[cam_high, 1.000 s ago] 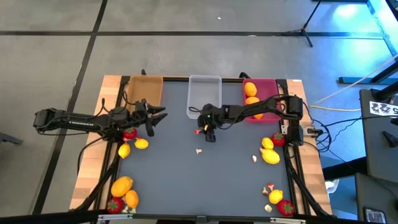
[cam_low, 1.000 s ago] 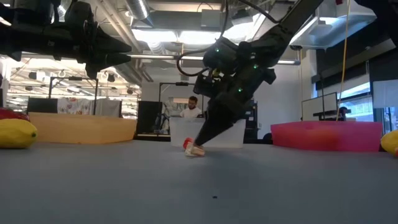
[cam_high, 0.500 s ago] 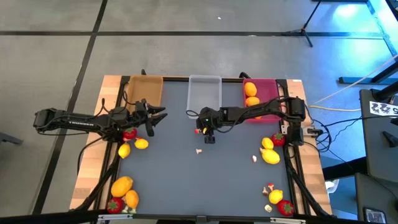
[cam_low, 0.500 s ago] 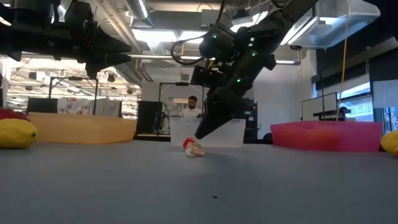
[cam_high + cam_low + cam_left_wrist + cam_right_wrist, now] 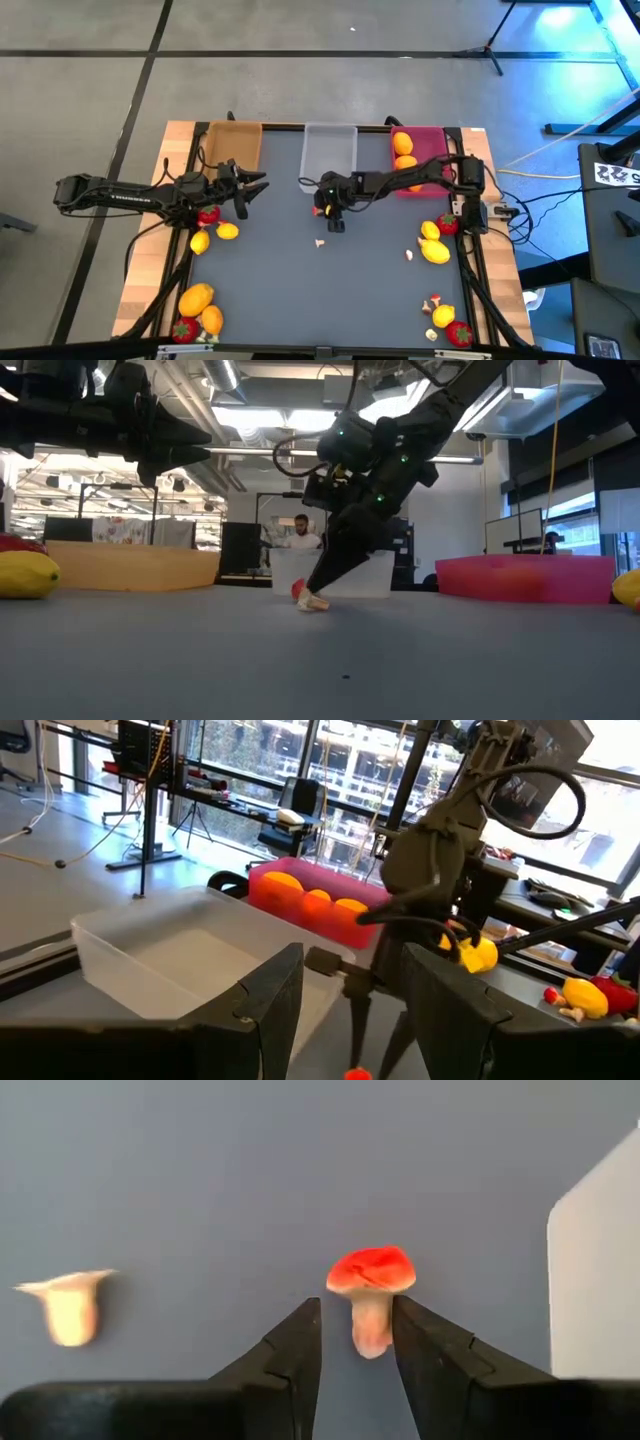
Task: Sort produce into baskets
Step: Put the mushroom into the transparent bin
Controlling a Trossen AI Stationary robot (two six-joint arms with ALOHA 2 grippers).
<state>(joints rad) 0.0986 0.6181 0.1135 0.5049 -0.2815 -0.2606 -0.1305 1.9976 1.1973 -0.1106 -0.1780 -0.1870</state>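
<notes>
A small mushroom (image 5: 371, 1295) with a red cap and a white stem lies on the grey table just in front of the clear basket (image 5: 329, 150). It also shows in the low view (image 5: 308, 596). My right gripper (image 5: 358, 1342) is open and low over it, one fingertip on each side of the stem. My left gripper (image 5: 258, 187) is open and empty, held above the table beside the tan basket (image 5: 233, 145). The pink basket (image 5: 420, 160) holds orange fruits (image 5: 403, 145). My right gripper's fingers (image 5: 425, 1342) stand on either side of the mushroom's stem (image 5: 371, 1330), slanting down from the table's right side. I cannot tell whether they touch it. The mushroom lies on the table.
A white mushroom piece (image 5: 70, 1305) lies near the red one, toward the near edge (image 5: 320, 241). A strawberry (image 5: 208, 214) and yellow fruits (image 5: 227, 231) lie under my left arm. More produce lies at the near left (image 5: 196, 298), at the right (image 5: 435, 250) and at the near right (image 5: 443, 316).
My right gripper has stayed low around the mushroom, almost in the same place. The mushroom has stayed on the table.
</notes>
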